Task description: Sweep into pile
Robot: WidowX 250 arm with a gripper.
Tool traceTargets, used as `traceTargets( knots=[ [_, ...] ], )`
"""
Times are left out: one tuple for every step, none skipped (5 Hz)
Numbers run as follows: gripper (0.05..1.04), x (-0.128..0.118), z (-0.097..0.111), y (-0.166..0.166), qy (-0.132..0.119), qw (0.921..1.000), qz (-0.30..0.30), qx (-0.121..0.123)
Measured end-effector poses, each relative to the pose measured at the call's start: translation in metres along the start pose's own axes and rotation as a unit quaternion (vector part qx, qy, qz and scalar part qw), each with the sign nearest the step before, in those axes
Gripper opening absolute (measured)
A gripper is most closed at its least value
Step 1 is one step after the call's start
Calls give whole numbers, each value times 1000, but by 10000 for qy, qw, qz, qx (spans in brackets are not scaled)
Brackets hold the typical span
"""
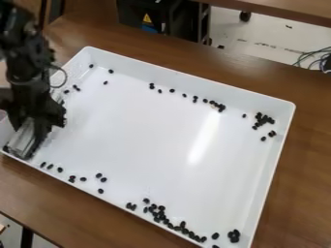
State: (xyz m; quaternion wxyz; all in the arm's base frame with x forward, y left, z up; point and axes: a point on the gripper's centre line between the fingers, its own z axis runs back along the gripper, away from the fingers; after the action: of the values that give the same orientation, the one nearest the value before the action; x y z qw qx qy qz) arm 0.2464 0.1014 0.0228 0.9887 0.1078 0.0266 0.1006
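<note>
a brown surface [304, 193] is carrying a white tray [188, 77], with a pale floor [259, 36] and a black case [132, 10] showing behind. the gripper [40, 127] is hanging over the tray's left end in the camera view; whether it is open, closed or clamped on anything, i cannot tell. just beside it, a pale tool [24, 138] is sitting tilted, low by the near-left corner. outward from there, black beans [160, 213] are lying loose along the near wall, their thickest band sitting toward the view's bottom edge. others are dotting the far wall, and a small clump is resting by the far-right corner. the sweep is looking partway done at best: the beans are forming several groups and strays, so one single pile is still wanting. a yellow label [147, 18] is marking the case, its wording staying unreadable.
</note>
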Motion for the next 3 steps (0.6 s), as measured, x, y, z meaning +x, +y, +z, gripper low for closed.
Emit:
traceTargets(
  knots=[
    [361, 16, 34, -57, -398, 9942, -939, -346],
    [361, 22, 55, -101, -607, 9814, -1792, -312],
    [361, 10, 47, -158, -614, 9488, -3062, -484]
  ],
)
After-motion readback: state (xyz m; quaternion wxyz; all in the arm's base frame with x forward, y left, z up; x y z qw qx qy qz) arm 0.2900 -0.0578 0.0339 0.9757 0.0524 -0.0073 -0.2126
